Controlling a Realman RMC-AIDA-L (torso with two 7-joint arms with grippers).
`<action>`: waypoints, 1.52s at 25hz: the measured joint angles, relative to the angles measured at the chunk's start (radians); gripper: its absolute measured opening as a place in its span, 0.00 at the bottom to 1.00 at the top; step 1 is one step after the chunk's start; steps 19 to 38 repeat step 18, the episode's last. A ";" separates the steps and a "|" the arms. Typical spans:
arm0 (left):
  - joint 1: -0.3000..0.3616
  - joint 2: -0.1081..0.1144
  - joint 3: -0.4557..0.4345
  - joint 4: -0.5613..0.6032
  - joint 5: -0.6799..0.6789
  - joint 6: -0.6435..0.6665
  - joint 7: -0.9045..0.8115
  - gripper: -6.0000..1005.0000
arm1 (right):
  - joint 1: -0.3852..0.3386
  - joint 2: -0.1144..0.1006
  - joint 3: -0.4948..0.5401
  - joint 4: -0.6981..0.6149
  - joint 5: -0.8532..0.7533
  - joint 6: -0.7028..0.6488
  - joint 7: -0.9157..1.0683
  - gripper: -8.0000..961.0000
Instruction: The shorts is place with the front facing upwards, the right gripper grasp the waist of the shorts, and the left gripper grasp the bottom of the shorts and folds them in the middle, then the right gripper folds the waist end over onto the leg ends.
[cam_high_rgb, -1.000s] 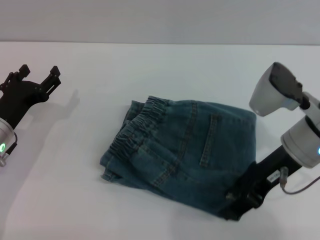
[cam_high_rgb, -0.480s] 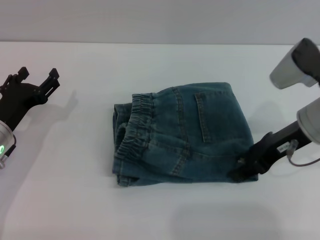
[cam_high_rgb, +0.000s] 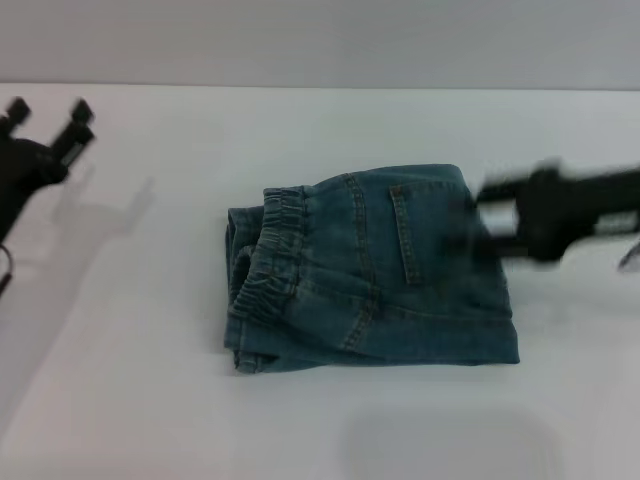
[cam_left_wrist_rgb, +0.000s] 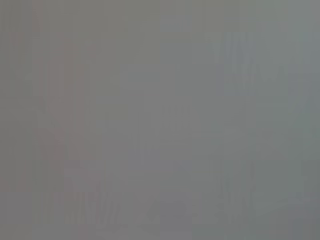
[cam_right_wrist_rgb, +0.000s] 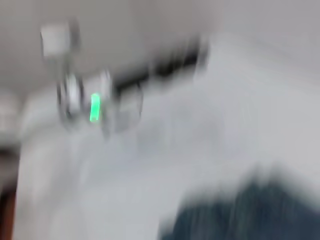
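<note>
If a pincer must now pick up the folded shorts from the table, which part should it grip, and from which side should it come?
Probably the smooth folded edge on the robot's right of the shorts, coming in low from that side. There the layers meet in one straight fold, so one pinch could hold them all. The ruffled waist on the left is bunched with loose layers. The right pincer is nearest.

Bare table (cam_high_rgb: 150, 380) around shorts (cam_high_rgb: 370, 270), apparently.
</note>
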 joint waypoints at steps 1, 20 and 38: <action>0.006 0.000 -0.007 -0.001 -0.009 0.035 0.001 0.84 | -0.026 0.001 0.040 0.012 0.082 0.015 -0.066 0.57; 0.123 -0.002 -0.048 -0.051 -0.225 0.375 0.005 0.84 | -0.142 0.002 0.512 0.982 1.254 0.219 -1.562 0.57; 0.123 -0.002 -0.048 -0.051 -0.225 0.375 0.005 0.84 | -0.142 0.002 0.512 0.982 1.254 0.219 -1.562 0.57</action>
